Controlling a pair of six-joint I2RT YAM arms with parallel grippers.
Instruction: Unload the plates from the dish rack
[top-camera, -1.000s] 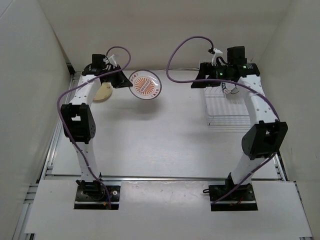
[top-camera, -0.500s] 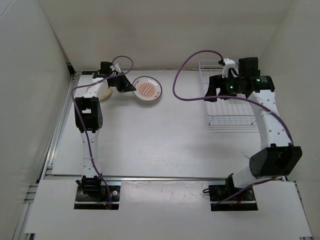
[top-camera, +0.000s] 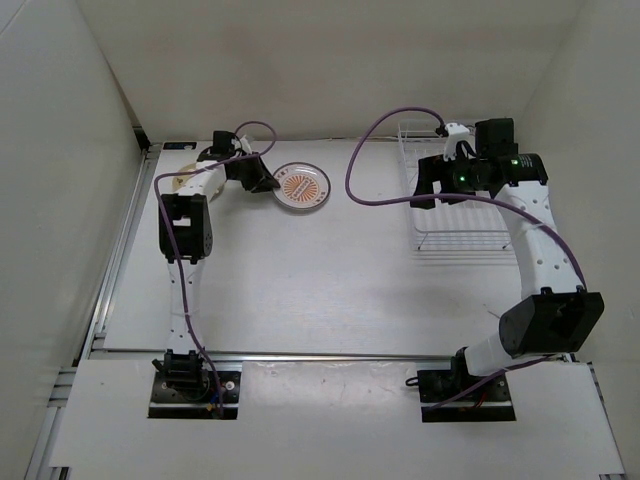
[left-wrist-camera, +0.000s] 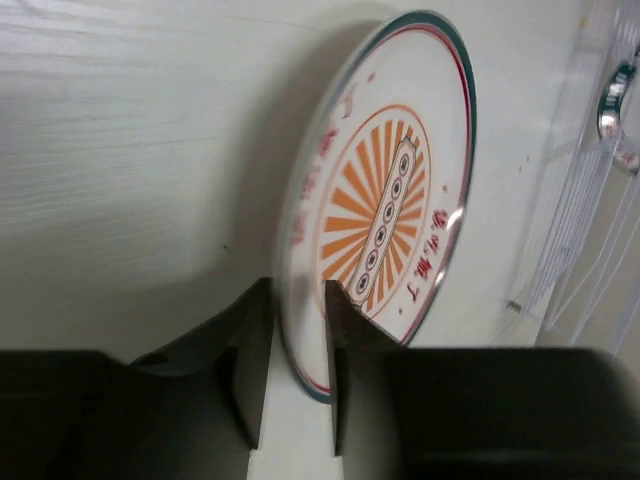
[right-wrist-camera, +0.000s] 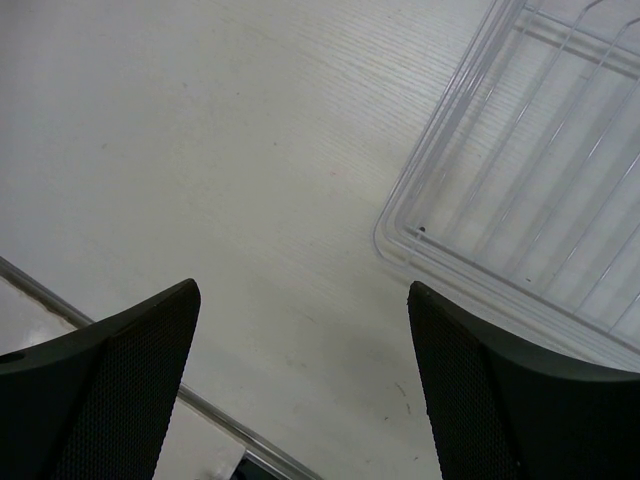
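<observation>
We see the left pincer letting go of the near rim of the plate with the orange rayed centre. The plate sits low over the far part of the desk, well apart from the dish rack. The right pincer hangs spread wide above the desk, just beside the rack's corner.

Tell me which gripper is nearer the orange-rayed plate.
Left. The left gripper has its fingers opening to release the orange-rayed plate; the right gripper hangs open by the dish rack.
</observation>
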